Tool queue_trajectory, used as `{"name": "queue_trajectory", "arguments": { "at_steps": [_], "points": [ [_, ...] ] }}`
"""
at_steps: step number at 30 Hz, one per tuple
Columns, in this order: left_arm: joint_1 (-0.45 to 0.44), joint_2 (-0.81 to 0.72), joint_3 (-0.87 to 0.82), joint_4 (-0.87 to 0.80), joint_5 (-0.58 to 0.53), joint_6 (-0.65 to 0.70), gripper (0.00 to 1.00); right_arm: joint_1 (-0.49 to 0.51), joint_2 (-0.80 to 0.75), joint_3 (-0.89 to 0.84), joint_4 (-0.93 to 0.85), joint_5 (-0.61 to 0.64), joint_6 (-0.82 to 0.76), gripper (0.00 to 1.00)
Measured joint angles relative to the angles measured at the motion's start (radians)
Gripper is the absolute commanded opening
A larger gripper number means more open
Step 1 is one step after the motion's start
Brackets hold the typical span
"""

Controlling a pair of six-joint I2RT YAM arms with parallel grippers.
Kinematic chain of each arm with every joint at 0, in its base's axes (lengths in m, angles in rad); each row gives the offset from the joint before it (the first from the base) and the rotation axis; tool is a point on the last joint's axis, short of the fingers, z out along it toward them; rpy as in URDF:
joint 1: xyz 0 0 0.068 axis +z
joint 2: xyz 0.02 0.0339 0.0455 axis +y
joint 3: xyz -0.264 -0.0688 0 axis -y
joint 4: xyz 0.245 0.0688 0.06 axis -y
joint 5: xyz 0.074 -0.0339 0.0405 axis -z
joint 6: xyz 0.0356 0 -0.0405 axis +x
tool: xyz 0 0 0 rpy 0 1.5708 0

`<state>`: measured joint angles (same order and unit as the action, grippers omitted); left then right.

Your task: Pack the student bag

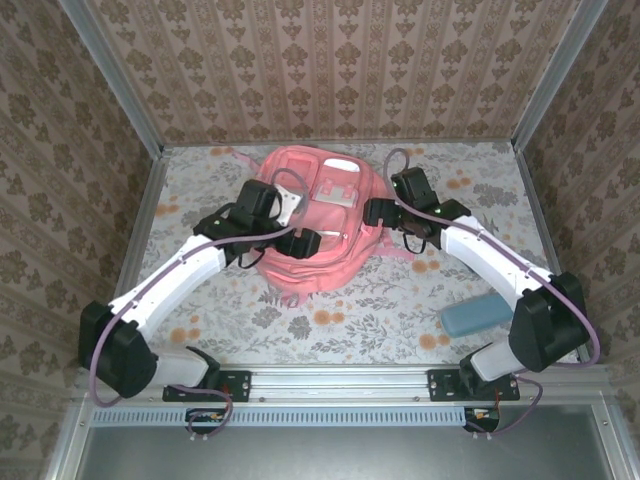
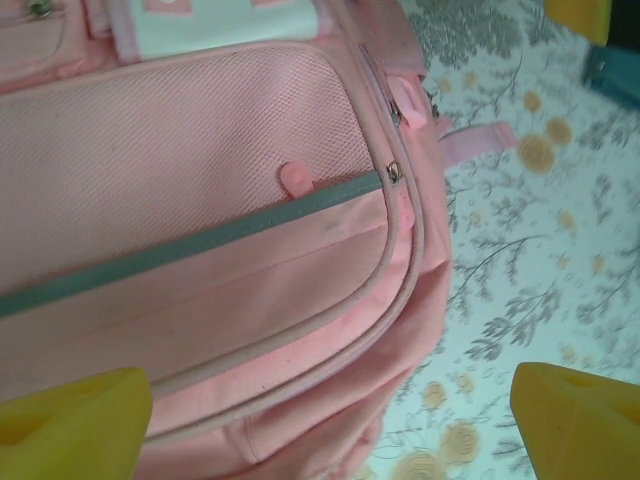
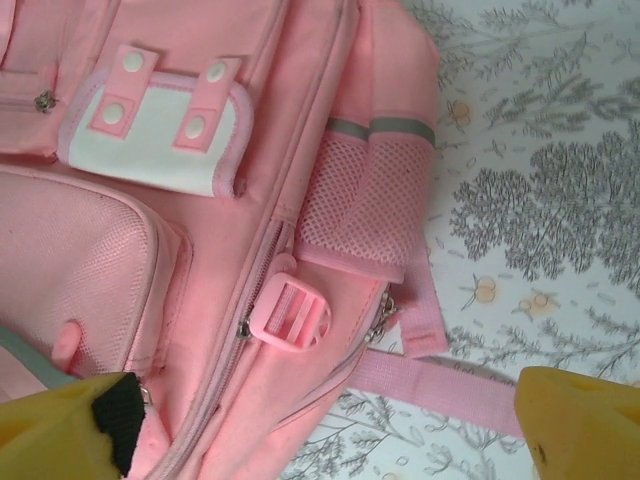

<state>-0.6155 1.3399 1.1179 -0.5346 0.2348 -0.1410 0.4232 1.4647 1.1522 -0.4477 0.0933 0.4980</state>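
Observation:
The student bag [image 1: 325, 225] is a large pink backpack lying flat in the middle of the table, front side up. My left gripper [image 1: 300, 243] hovers over its lower front. In the left wrist view its yellow fingertips [image 2: 70, 425] stand wide apart, open, above the bag's grey stripe [image 2: 200, 245] and lower corner. My right gripper [image 1: 385, 214] is at the bag's right side. It [image 3: 320, 430] is open too, over the pink buckle [image 3: 292, 312], the mesh side pocket [image 3: 360, 205] and a strap [image 3: 440, 385]. Nothing is held.
A teal pencil case [image 1: 477, 316] lies on the flowered tablecloth at the front right, near the right arm's base. Patterned walls and a metal frame close in the table on three sides. A white patch with snaps [image 3: 155, 125] sits on the bag's front.

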Motion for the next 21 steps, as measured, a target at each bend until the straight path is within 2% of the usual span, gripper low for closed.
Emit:
{"name": "queue_trajectory", "arguments": {
  "at_steps": [3, 14, 21],
  "points": [
    [-0.025, 0.046, 0.016, 0.002, -0.02, 0.089, 0.93, 0.0, -0.018, -0.023, 0.0, 0.0, 0.023, 0.99],
    [-0.143, 0.257, 0.131, -0.014, -0.114, 0.327, 0.72, -0.035, -0.154, -0.083, -0.012, -0.029, 0.05, 0.99],
    [-0.145, 0.349, 0.217, -0.095, -0.17, 0.459, 0.7, -0.125, -0.201, -0.111, -0.034, -0.124, 0.053, 0.99]
  ]
}}
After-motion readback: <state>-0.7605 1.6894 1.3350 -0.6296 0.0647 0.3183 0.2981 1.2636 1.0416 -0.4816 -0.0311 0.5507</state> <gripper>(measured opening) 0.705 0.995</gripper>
